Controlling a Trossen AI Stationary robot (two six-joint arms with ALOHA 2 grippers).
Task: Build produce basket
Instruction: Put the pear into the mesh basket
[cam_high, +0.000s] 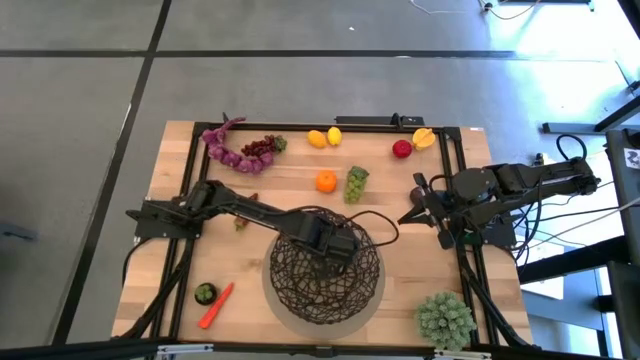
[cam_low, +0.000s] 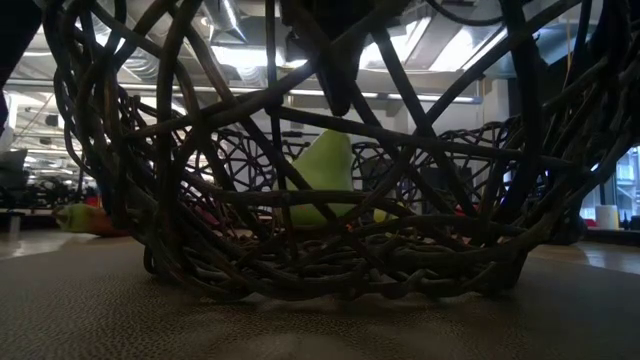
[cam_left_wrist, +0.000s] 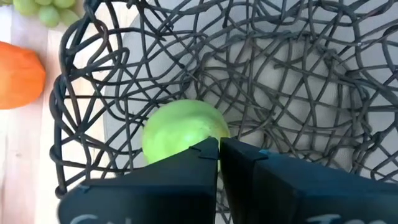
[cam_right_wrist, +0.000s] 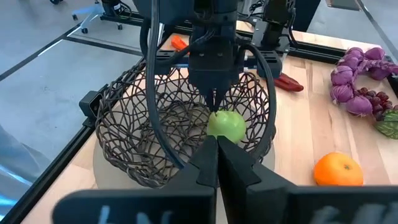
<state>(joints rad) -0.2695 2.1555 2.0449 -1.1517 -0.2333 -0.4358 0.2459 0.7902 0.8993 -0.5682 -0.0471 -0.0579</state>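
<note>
The dark woven-wire basket (cam_high: 325, 272) stands at the table's near middle. My left gripper (cam_high: 342, 252) is above its inside, pointing down, shut over a green pear (cam_right_wrist: 226, 126). The pear also shows in the low view (cam_low: 325, 178) and the left wrist view (cam_left_wrist: 181, 132). My right gripper (cam_high: 412, 210) is shut and empty to the right of the basket. Loose on the table lie an orange (cam_high: 326, 181), green grapes (cam_high: 356, 183), lemons (cam_high: 325, 137), a red apple (cam_high: 402, 149), purple grapes (cam_high: 262, 148) and a string of purple onions (cam_high: 225, 145). My left gripper meets the green pear at its narrow top (cam_right_wrist: 217, 114), with the shut fingers coming from above and pointing down. The fingertips hide the exact place of contact. The pear stays upright below them inside the basket; whether its bottom rests on the wire I cannot tell.
A pale green spiky plant (cam_high: 445, 318) stands at the near right corner. A red-orange vegetable (cam_high: 215, 305) and a small green item (cam_high: 205, 293) lie at the near left. A yellow-orange piece (cam_high: 425, 138) lies by the apple. Bare wood lies between basket and far fruits.
</note>
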